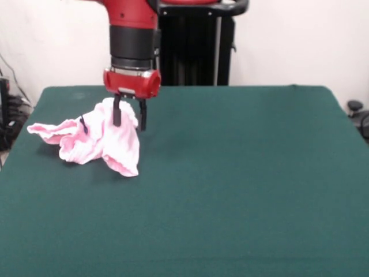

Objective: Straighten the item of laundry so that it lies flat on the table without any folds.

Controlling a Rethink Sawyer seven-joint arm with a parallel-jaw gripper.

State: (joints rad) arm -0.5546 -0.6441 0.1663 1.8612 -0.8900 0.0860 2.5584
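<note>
The item of laundry (98,141), small pale pink baby pants, lies crumpled in a raised heap at the far left of the dark green table (230,184). A small dark bow (83,124) shows on its upper left part. One leg trails left, and another fold hangs toward the front. My gripper (130,118) points down at a slight tilt over the top right of the heap. Its two black fingers (117,112) stand apart, one in front of the pink cloth, the other just past its right edge. Cloth shows between them, and the gripper looks open.
The black pedestal (196,52) stands behind the table's far edge. Dark equipment (357,112) sits off the table at the right, and cables (11,109) at the left edge.
</note>
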